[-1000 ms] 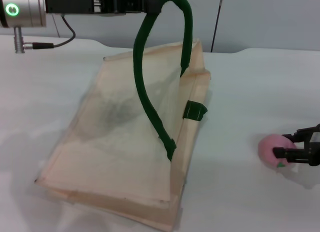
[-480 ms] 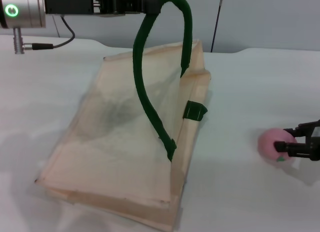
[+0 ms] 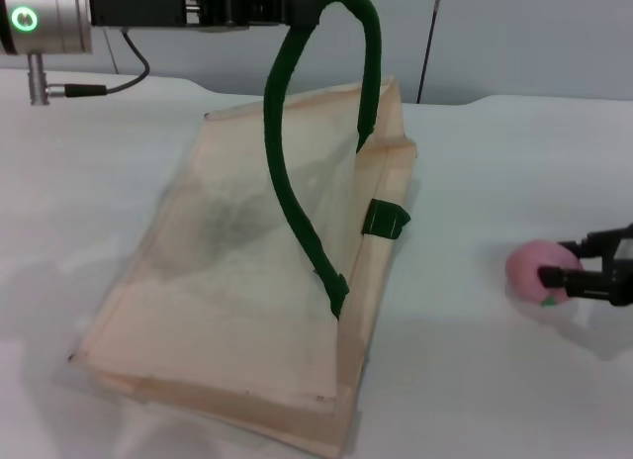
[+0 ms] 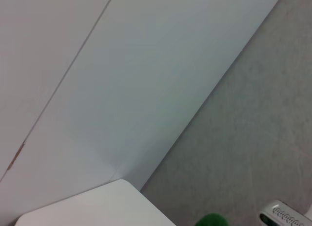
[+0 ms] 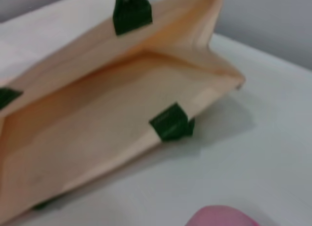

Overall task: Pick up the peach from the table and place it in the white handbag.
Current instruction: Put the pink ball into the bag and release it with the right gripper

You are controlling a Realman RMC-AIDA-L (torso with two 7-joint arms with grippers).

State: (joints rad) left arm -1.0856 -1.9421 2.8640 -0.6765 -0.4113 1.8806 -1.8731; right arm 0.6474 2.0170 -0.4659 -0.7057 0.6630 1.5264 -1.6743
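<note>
Left end effector (image 3: pixel 297 9) clamped on the green handle (image 3: pixel 297 113), holding the white handbag (image 3: pixel 247 281) mouth open above the worktop (image 3: pixel 475 182). Right end effector (image 3: pixel 569 266) low at the worktop's right side, fingers gripping the peach (image 3: pixel 529 271); handbag well apart to its left.

A pale grey-blue wall (image 3: pixel 514 34) stands behind; speckled grey floor (image 4: pixel 263 153).
</note>
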